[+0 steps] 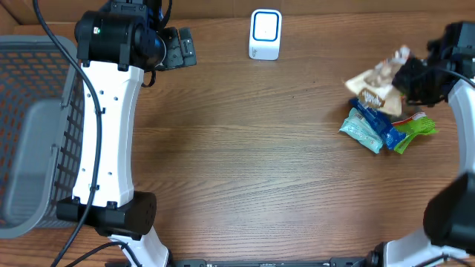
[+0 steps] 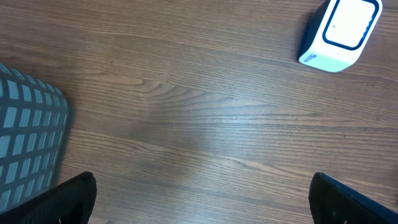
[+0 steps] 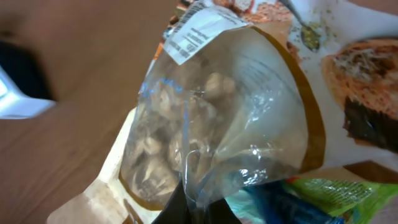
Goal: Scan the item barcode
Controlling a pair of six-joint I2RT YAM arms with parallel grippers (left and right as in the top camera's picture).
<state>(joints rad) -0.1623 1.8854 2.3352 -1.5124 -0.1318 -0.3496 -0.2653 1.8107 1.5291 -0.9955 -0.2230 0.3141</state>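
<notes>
Overhead, we see the snack bag (image 1: 373, 80) near the bench's (image 1: 245, 163) right edge, held in the air above a blue pack (image 1: 373, 126) beside a green pack (image 1: 415, 130), with the white scanner (image 1: 265, 34) at the middle of the far edge and a grey basket (image 1: 30, 126) at the left edge. Left wrist: we see the left jaws wide apart over bare bench, scanner ahead to the right, basket corner to the left. Right wrist: we see the right jaws clamped on the snack bag's clear film, nuts visible inside.
</notes>
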